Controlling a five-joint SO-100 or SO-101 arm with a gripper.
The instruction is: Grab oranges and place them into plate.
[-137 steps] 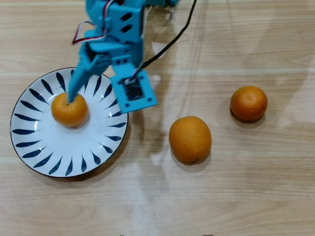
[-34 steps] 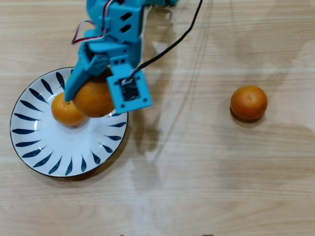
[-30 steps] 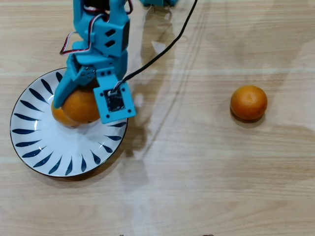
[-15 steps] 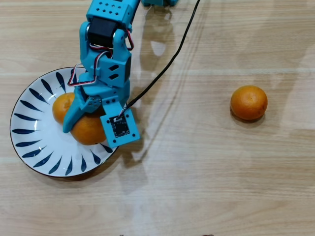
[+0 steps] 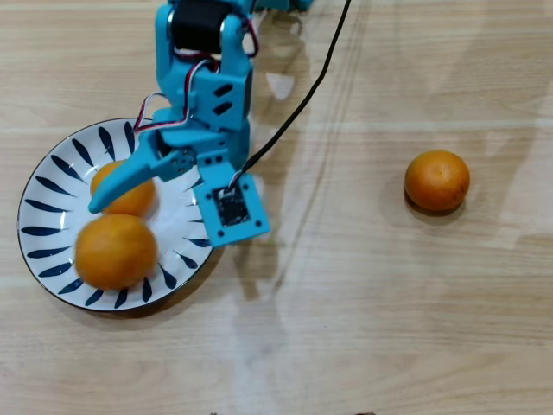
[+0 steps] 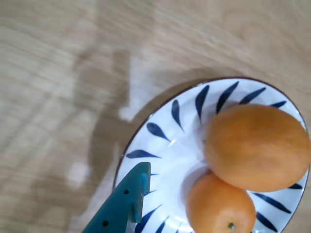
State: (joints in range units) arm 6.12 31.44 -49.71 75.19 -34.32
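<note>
**A:** Where does the job stand for you right now?

**B:** Two oranges already sit in the plate: the big orange at the front and a small orange behind it, touching. The wrist view shows the same pair, the big orange pressed against the small one. The third orange lies alone on the bench, well apart to the right in the overhead view.

**A:** And the arm?

**B:** Your gripper hangs over the plate, one teal finger crossing the small orange in the overhead view. In the wrist view only one finger shows, above the plate rim, with nothing against it. You hold no fruit, I judge, and the jaws stand wide open.

**A:** So which step is this?

**B:** I read it as the gap between the second drop and the last pick. Next you need to lift clear of the plate without nudging either fruit, swing across to the lone orange, keep the jaws wide enough for it, and come down centred. It is round, so an off-centre squeeze could send it rolling.
</note>
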